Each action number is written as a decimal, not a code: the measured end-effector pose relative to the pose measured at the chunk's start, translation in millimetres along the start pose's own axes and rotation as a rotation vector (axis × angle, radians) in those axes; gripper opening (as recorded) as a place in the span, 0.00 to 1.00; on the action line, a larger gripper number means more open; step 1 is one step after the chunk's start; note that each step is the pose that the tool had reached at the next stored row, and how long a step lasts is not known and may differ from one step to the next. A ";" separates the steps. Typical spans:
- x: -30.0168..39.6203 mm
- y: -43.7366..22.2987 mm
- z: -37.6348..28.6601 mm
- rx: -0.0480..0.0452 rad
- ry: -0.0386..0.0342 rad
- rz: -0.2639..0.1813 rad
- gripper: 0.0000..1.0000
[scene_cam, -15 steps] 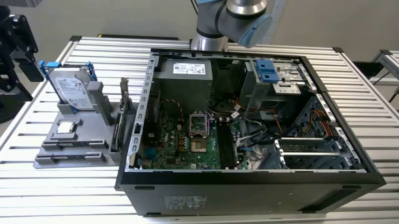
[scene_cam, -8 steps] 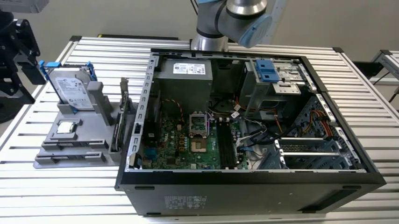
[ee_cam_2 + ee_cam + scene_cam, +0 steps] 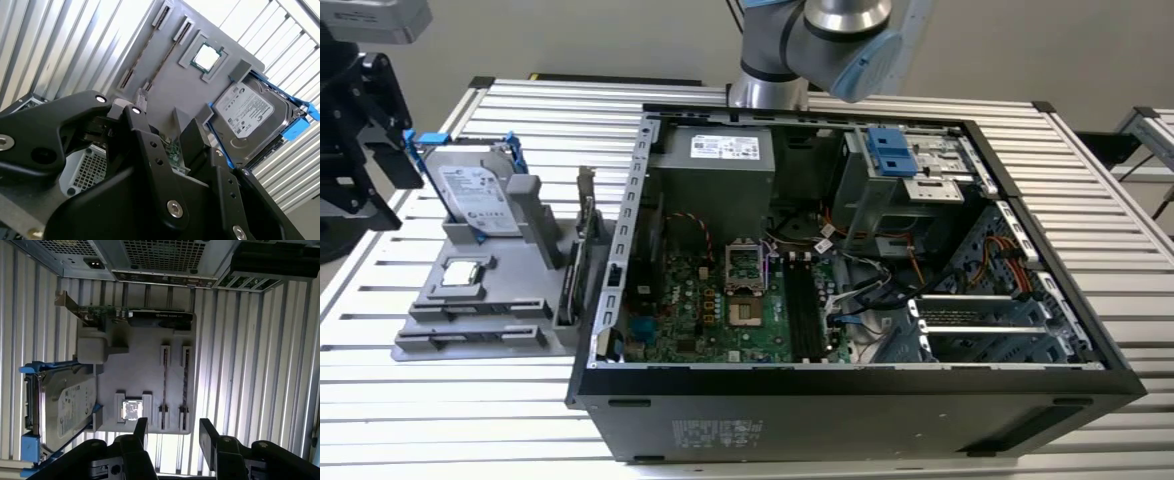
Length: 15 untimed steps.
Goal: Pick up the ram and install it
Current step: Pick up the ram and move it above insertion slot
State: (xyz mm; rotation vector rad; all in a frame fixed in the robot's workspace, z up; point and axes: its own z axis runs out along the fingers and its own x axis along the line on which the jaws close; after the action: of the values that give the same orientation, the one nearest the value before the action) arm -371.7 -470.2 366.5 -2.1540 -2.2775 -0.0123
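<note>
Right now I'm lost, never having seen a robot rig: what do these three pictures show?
One robot arm works over a slatted metal table. The exterior view looks on from off the arm, showing an open black computer case. Both wrist views ride on the arm and look past its black two-fingered claw, which is open and holds nothing. They look down on a grey plastic holder with a silver hard drive in a blue frame, a square processor chip and thin ram sticks standing on edge.
</note>
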 end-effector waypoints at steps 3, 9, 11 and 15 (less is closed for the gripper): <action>0.0 0.2 2.1 0.0000 0.0002 0.000 1.00; -0.1 0.6 7.4 -0.0001 0.0004 0.000 1.00; -0.1 0.6 9.4 0.0000 0.0004 0.000 1.00; -0.2 0.6 13.4 0.0000 0.0001 0.000 1.00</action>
State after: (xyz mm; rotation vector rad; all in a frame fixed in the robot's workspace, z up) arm -371.0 -470.2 353.1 -2.1538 -2.2776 -0.0124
